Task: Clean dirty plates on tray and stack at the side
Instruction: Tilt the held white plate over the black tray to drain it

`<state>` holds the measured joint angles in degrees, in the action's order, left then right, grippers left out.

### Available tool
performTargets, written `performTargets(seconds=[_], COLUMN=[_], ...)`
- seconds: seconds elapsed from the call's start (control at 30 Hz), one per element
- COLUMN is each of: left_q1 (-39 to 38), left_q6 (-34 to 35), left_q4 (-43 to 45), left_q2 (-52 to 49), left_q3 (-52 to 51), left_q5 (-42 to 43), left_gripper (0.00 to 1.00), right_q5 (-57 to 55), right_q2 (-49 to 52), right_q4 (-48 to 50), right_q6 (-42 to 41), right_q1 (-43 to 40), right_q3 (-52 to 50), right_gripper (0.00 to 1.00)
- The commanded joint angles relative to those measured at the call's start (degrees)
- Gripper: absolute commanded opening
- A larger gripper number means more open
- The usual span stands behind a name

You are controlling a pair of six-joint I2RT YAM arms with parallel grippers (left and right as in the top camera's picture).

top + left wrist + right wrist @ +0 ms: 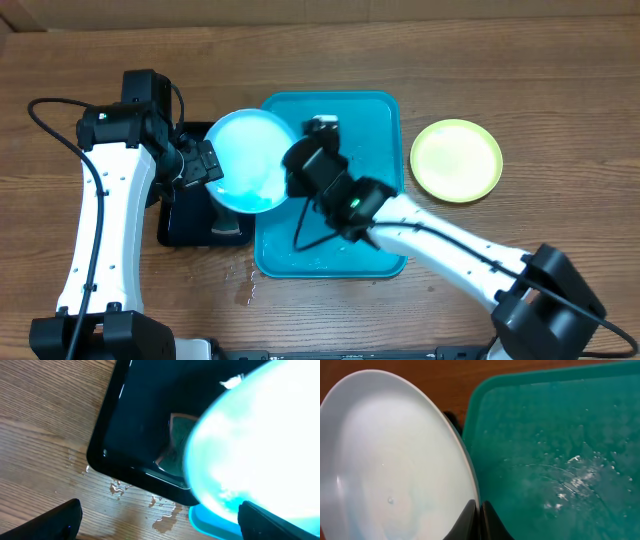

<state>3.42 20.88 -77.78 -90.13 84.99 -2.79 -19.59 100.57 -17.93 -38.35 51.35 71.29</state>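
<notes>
A light blue plate (248, 160) hangs tilted over the left edge of the turquoise tray (370, 130). My right gripper (294, 166) is shut on its right rim. In the right wrist view the fingers (470, 520) pinch the plate's (390, 460) edge, above the wet tray (560, 435). My left gripper (210, 165) stands open at the plate's left side, with nothing between its fingers. In the left wrist view the plate (260, 445) glows at the right, over the tray's corner (205, 522). A yellow-green plate (456, 160) lies on the table, right of the tray.
A smaller black tray (185, 225) sits left of the turquoise one, partly under the plate, with a greenish object (175, 440) inside it. Water drops (165, 521) lie on the wooden table by the black tray's corner.
</notes>
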Motion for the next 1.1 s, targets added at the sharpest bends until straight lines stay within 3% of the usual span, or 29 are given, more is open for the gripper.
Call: performTargets(seconds=[0.0, 0.27, 0.5, 0.63, 1.07], left_q1=[-0.1, -0.1, -0.1, -0.1, -0.1], left_q6=[0.6, 0.6, 0.6, 0.6, 0.6], left_q4=[0.1, 0.1, 0.1, 0.1, 0.1], left_q2=[-0.5, -0.5, -0.5, -0.5, -0.5], left_q3=[0.3, 0.3, 0.3, 0.3, 0.3], left_q5=[0.3, 0.3, 0.3, 0.3, 0.3], left_gripper=[1.00, 1.00, 1.00, 1.00, 1.00], right_q5=[-9.4, -19.7, -24.5, -24.5, -22.6], right_q2=[2.6, 4.0, 4.0, 4.0, 4.0], right_q4=[1.7, 10.8, 30.2, 39.4, 58.8], right_q6=[1.6, 15.6, 40.7, 50.8, 68.9], right_q1=[2.3, 3.2, 3.4, 4.1, 6.8], right_q3=[1.1, 1.1, 1.1, 1.1, 1.1], right_gripper=[0.04, 0.04, 0.04, 0.04, 0.04])
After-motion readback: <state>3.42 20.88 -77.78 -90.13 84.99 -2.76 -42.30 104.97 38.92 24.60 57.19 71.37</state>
